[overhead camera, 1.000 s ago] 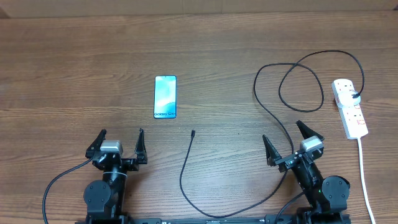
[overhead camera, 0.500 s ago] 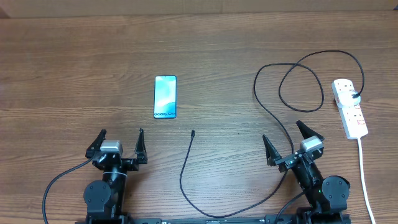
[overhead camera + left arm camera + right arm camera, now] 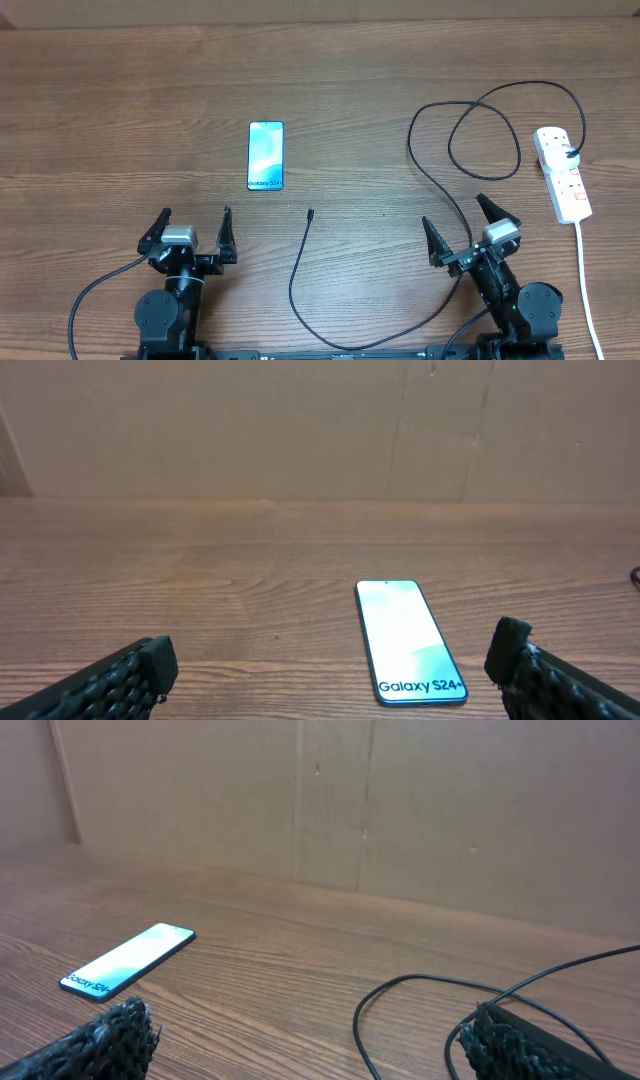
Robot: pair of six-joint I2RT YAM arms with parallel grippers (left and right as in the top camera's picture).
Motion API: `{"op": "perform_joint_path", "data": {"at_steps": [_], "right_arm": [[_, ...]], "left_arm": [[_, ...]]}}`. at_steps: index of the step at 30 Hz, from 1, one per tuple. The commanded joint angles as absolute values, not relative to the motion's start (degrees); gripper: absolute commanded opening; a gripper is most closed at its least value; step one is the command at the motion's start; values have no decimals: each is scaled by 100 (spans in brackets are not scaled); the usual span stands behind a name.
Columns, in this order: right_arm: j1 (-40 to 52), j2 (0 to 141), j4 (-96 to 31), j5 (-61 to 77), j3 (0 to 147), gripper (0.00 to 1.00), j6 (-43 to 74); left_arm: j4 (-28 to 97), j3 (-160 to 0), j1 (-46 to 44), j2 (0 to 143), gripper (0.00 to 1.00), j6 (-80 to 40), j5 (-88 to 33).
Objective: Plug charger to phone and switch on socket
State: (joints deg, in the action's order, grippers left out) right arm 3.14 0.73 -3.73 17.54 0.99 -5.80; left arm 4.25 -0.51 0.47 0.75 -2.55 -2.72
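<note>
Phone [image 3: 266,155]: slim, blue-teal screen, dark lettering at its near end. My left pincer [image 3: 195,213], right pincer [image 3: 455,210]: both spread, empty.

place: robot lab or test bench, going by the rig and the backdrop
surface: wide wood-grain tabletop [image 3: 120,100], evenly lit
backdrop: plain brown cardboard panels [image 3: 200,430] standing along the far edge, seams visible in both wrist views
rig: left arm [image 3: 168,310] and right arm [image 3: 525,305] fixed side by side at the near edge, black leads trailing from their bases
props: phone [image 3: 266,155], black cable [image 3: 300,265], white power strip [image 3: 563,172], cable plugged in at the strip, phone well apart on the bare wood
</note>
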Motion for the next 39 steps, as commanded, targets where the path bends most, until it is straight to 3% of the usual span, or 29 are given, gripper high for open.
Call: {"op": "perform_joint_path", "data": {"at_steps": [1, 39], "right_arm": [[353, 16, -333, 1678, 47, 100, -585], [353, 16, -333, 1678, 47, 100, -585]], "left_arm": [[429, -27, 8, 25, 100, -126, -237], [423, -27, 8, 27, 100, -342, -298]]}}
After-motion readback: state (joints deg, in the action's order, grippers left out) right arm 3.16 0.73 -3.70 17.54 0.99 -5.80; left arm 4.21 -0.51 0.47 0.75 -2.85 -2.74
